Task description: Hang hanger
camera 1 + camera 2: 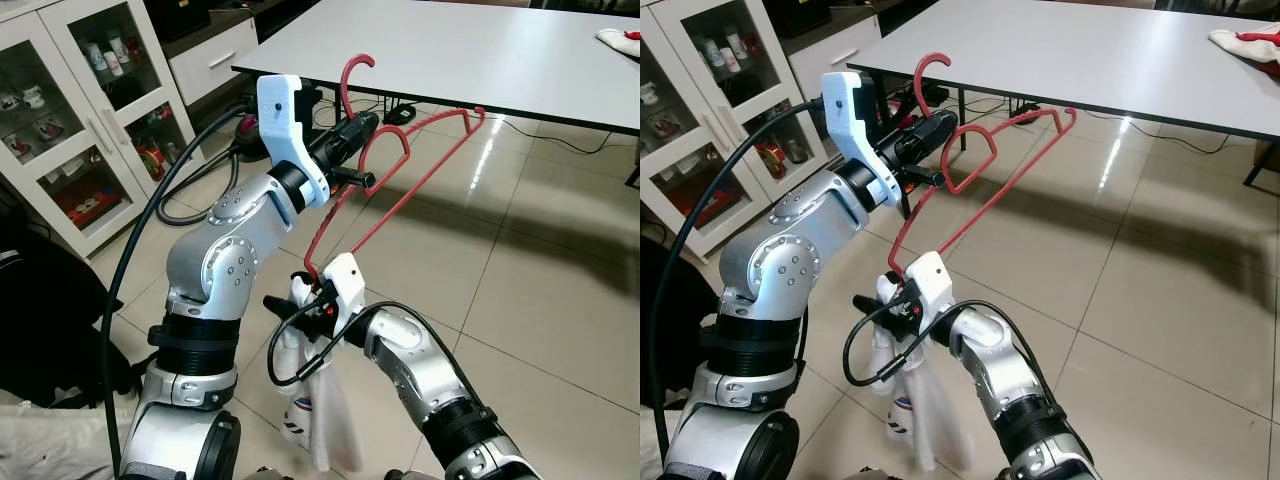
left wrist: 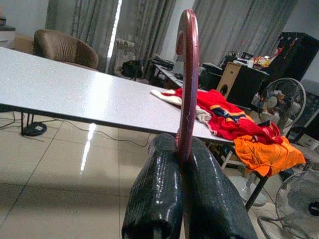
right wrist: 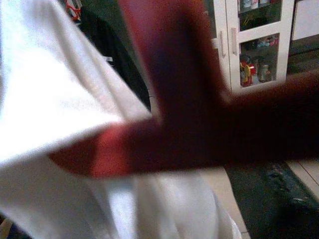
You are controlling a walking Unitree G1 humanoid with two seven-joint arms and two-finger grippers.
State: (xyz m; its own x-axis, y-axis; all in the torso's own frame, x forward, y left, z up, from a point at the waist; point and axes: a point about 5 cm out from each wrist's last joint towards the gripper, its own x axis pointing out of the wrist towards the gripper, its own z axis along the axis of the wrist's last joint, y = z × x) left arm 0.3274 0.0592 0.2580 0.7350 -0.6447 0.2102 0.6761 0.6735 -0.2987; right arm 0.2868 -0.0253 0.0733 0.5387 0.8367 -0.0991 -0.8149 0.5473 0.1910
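A red plastic hanger (image 1: 345, 82) is held up in front of me, its hook pointing upward and its frame slanting down toward my right arm. My left gripper (image 1: 368, 122) is shut on the hanger's neck just below the hook; the left wrist view shows both black fingers (image 2: 159, 189) pressed against the red stem (image 2: 188, 74). My right gripper (image 1: 285, 302) sits at the hanger's low corner, open around a white garment (image 1: 320, 400) that hangs down from it. In the right wrist view the white cloth (image 3: 60, 99) and the blurred red hanger (image 3: 199, 129) are very close.
A large white table (image 1: 480, 50) stands ahead, with clothes at its far right (image 1: 1250, 42). A glass-door cabinet (image 1: 70, 110) is on the left. The floor is glossy beige tile (image 1: 540, 280). Two standing fans (image 2: 281, 102) are beyond the table.
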